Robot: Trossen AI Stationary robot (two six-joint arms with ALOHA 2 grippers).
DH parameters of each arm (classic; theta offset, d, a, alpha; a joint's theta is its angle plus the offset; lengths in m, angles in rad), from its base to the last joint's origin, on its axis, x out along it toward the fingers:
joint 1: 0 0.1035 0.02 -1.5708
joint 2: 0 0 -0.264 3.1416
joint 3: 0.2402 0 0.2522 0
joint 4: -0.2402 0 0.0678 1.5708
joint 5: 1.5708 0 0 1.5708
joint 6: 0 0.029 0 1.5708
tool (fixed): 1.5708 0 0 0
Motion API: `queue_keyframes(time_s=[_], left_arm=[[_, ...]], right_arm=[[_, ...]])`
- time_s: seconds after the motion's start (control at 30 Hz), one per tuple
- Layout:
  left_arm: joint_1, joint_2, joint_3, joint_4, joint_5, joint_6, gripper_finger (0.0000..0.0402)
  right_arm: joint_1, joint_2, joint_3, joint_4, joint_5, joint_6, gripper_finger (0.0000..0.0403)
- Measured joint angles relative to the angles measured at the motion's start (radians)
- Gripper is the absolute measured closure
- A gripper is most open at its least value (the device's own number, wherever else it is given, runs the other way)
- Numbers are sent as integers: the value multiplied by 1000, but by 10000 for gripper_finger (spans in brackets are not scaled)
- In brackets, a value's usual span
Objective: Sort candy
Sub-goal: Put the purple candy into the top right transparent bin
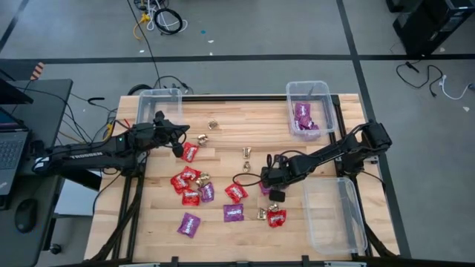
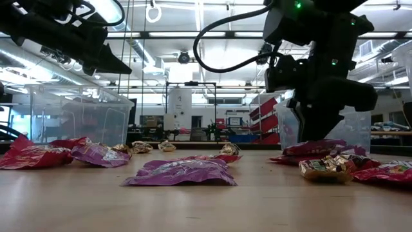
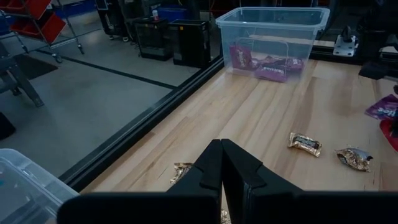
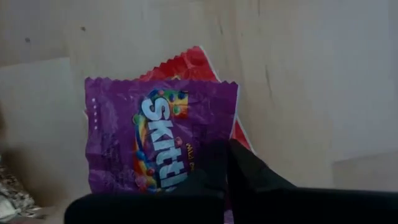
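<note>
Packets point(image 1: 303, 117) in far-right bin point(image 1: 309, 107); candy point(image 1: 194, 183) mid-table.

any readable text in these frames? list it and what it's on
"SKITTL" (rest hidden by the right gripper): purple packet.
"TROSSEN": left arm, high view.
Print on the gold pieces and the purple packets in the bin: too small to read.
Red packets in the high view: blurred, unreadable.
</note>
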Motion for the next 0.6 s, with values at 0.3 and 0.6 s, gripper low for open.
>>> queue_keyframes(time_s=[0.3, 0.6], left_arm=[[0, 0, 0, 15, 0, 0, 393], [0, 0, 0, 57, 44, 5, 393]], right_arm=[[-1, 0, 56, -34, 118, -16, 403], [-19, 0, 75, 8, 295, -16, 403]])
